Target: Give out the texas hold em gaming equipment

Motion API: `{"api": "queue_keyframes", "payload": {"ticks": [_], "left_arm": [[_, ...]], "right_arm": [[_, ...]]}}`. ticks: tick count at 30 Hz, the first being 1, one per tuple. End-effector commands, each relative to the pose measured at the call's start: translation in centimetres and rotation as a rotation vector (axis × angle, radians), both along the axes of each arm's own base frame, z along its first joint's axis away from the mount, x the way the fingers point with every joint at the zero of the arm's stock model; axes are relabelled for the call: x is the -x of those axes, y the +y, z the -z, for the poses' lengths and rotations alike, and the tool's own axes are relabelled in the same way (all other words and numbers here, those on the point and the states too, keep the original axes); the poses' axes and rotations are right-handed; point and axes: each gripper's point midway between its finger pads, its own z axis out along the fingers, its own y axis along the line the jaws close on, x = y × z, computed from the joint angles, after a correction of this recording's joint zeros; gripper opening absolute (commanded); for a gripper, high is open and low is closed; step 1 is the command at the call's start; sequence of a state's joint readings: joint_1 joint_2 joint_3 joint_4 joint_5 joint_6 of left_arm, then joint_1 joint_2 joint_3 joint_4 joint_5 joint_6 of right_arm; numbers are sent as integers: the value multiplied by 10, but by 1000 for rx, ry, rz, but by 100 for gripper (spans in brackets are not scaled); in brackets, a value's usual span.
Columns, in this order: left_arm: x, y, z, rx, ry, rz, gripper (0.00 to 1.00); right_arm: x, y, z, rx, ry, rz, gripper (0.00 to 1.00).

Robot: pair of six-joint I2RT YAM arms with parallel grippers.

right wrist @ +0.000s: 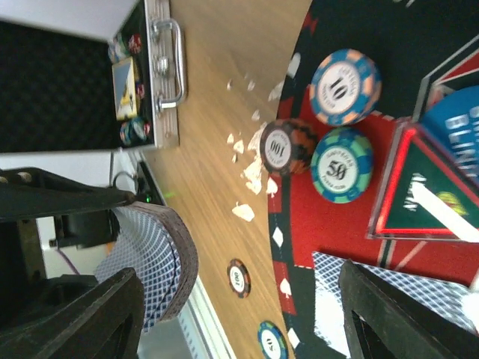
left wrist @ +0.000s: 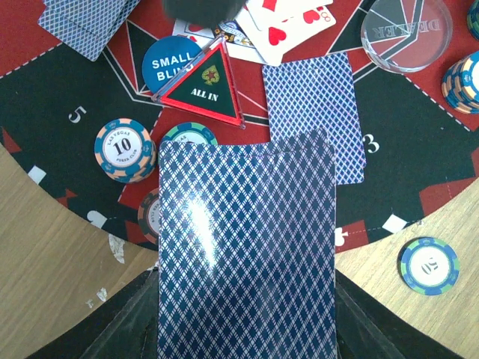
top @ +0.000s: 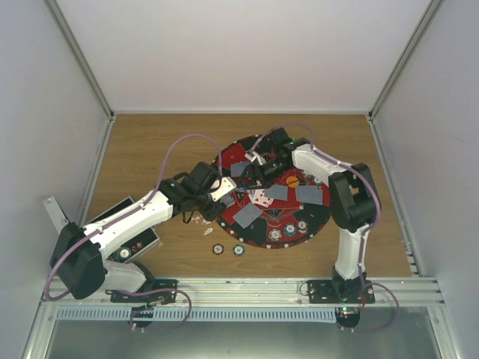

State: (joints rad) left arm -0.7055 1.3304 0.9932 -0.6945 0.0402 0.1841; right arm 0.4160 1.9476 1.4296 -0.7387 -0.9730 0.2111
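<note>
A deck of grey-blue-backed cards (left wrist: 245, 247) is gripped by the left gripper (top: 215, 191), its fingers closed on the deck's two long edges at the near end. The deck's long axis is thus pointed away from the wrist, out over the rim of the round red-and-black mat (left wrist: 52, 142) towards its middle. The right gripper (right wrist: 239, 295) is held with its fingers spread wide and nothing between them; it is reached in from the far side of the mat, near the deck's free end. In the right wrist view the deck is seen edge-on, off to one side, close by one finger and outside the gap. Face-down cards (left wrist: 314, 112) and poker chips (left wrist: 124, 149) are laid on the mat. The coming move is judged to turn on the empty right claw, the only free one, being brought sideways onto the deck's far short edge, so that the top card can be drawn off along the long axis.
</note>
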Motion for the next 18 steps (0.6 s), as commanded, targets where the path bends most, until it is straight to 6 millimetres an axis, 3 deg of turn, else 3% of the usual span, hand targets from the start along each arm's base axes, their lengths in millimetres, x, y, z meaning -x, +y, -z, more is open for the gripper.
{"api": "queue_keyframes", "payload": {"ticks": [1, 5, 18], "left_arm": [[-8, -9, -20, 55, -71, 10, 54], [-8, -8, -20, 53, -75, 8, 54], [-7, -8, -23, 60, -81, 9, 54]], "right_arm": [[34, 30, 7, -18, 80, -159, 72], [43, 45, 9, -25, 86, -196, 68], [42, 52, 17, -9, 105, -199, 57]]}}
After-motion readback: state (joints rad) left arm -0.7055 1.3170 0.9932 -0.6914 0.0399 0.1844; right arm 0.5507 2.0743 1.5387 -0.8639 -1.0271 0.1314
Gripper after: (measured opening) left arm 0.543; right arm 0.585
